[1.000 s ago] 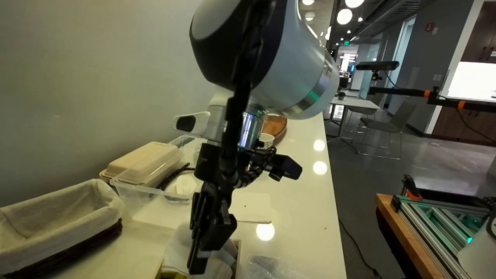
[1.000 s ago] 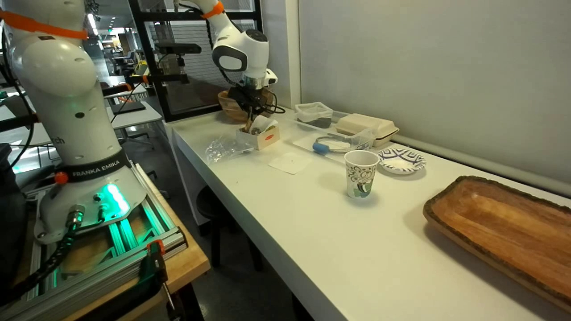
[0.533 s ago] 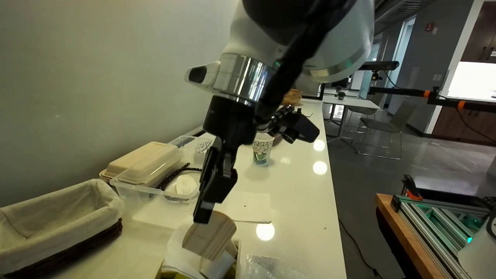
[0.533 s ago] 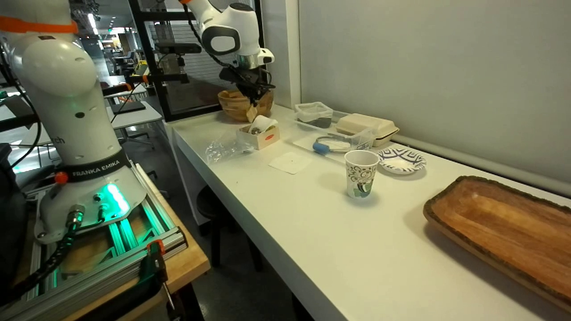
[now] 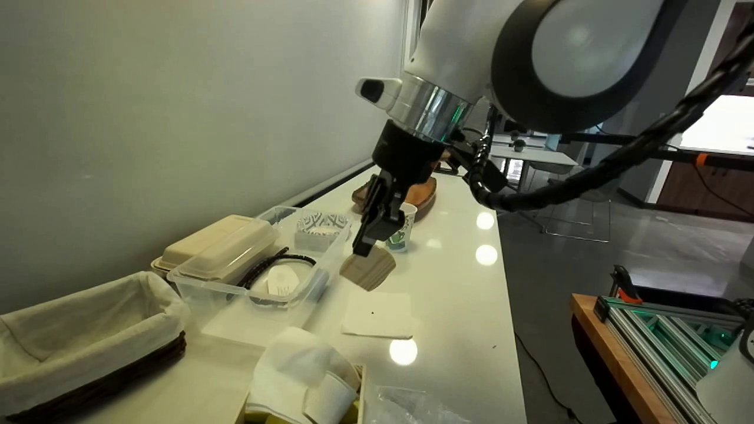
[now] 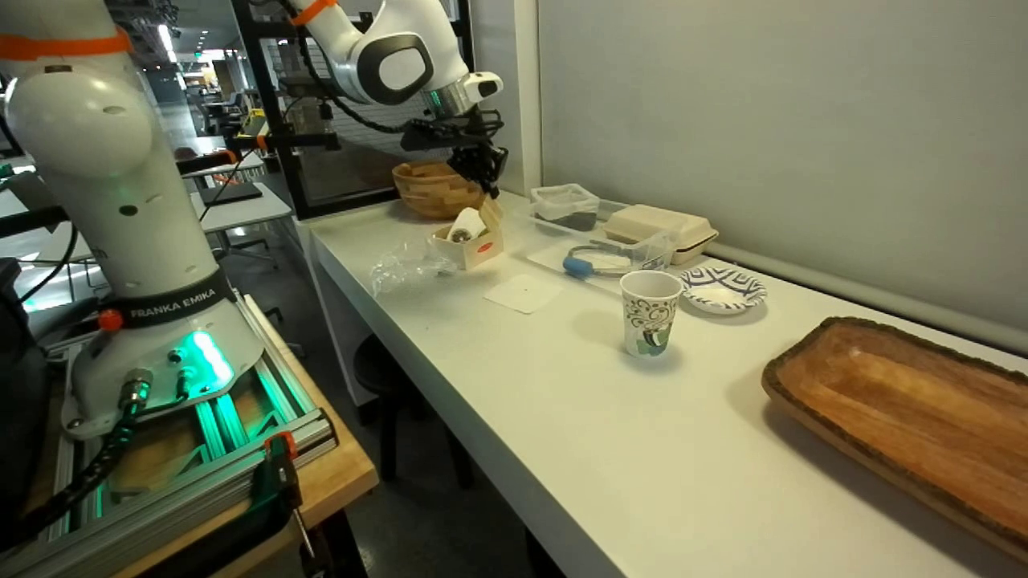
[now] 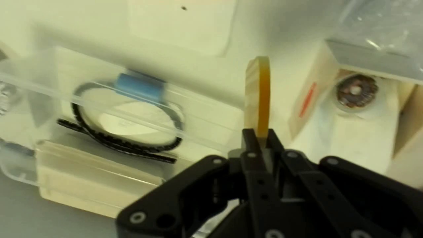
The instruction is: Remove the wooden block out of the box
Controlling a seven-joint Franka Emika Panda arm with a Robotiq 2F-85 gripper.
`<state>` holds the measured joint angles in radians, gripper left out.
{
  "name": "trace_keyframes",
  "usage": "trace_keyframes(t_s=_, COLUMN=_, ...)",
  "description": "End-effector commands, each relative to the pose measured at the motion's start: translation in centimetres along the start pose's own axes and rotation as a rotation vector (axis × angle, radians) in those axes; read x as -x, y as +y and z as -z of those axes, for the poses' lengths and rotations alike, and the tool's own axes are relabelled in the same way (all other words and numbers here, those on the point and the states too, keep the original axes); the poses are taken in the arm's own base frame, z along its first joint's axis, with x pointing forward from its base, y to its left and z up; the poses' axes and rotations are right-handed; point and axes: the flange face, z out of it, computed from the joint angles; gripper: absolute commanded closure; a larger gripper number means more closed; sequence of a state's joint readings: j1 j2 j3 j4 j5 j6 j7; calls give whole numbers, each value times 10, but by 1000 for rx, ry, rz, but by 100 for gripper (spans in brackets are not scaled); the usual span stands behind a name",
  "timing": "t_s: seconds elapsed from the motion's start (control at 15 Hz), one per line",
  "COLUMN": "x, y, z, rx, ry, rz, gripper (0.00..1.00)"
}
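Observation:
My gripper point(image 5: 363, 246) is shut on the wooden block point(image 5: 369, 270), a thin tan piece with a rounded edge, and holds it in the air. In the wrist view the block point(image 7: 257, 96) sticks out between the fingertips point(image 7: 261, 135). In an exterior view the block point(image 6: 491, 212) hangs under the gripper point(image 6: 491, 193). The small pale wooden box point(image 6: 482, 250) with a red mark stands below on the counter; it also shows in the wrist view point(image 7: 315, 79). It holds a white cup point(image 5: 333, 397) and other items. The brown wooden tray point(image 6: 899, 385) stands at the near right.
A clear plastic container point(image 5: 235, 315) with a cable lies by the wall, beside the beige lidded box point(image 6: 666, 225). A paper cup point(image 6: 650, 313), a patterned plate point(image 6: 723, 291), a napkin point(image 6: 522, 294), a plastic bag point(image 6: 405, 269) and a wooden bowl point(image 6: 430, 191) stand around. A cloth-lined basket point(image 5: 88, 341) is near.
My gripper has lifted the wooden block up out of the small pale box. Gripper and block have then moved sideways, away from above the box, past the napkin toward the paper cup in an exterior view.

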<state>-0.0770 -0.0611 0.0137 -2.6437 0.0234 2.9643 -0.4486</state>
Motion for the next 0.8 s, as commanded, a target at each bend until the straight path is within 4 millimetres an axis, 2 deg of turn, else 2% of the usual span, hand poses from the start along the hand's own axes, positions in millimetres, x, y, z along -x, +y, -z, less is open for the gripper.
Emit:
trace_keyframes(t_s=0.0, x=33, y=58, z=28, rx=137, ry=-49, rz=-6, gripper=98)
trace_keyframes(t_s=0.13, x=39, y=86, z=52, rx=245, ry=-75, rz=0, gripper=98)
trace_keyframes(t_s=0.33, x=46, y=101, z=68, rx=393, ry=-107, rz=-17, gripper=98)
trace_keyframes(t_s=0.47, x=47, y=96, z=60, rx=433, ry=-109, rz=-20, gripper=98)
trace_keyframes(t_s=0.73, x=42, y=77, z=31, rx=453, ry=-97, rz=-24, gripper=98)
